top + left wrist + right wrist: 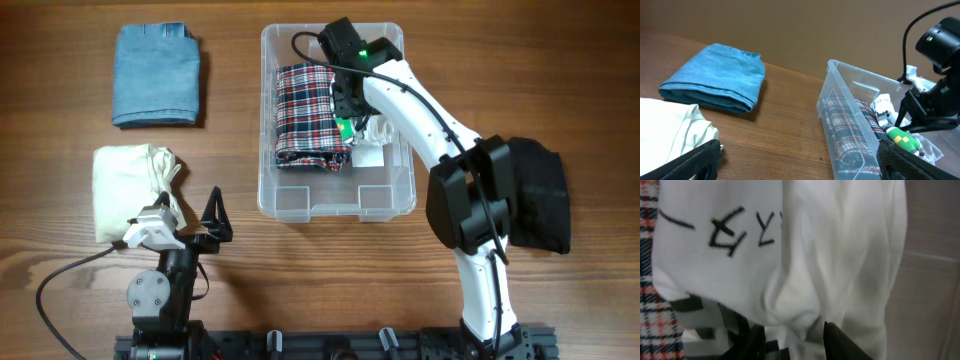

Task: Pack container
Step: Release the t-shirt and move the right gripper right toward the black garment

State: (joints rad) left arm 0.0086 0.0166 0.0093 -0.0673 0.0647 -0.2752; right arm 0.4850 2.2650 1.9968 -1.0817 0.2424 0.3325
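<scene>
The right claw (792, 330) is opening to let go of a white garment (740, 275) inside the container (400, 190), which is set mid-table with a plaid cloth (303, 100) already laid in it. The left claw (799, 147) is held wide and empty. A blue cloth (157, 75), a cream cloth (125, 185) and a black cloth (540, 195) are left outside, so packing is judged under half done.

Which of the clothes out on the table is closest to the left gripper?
The cream one, lying right beside the left gripper. The folded blue one sits farther back, and the black one is beyond the container.
</scene>
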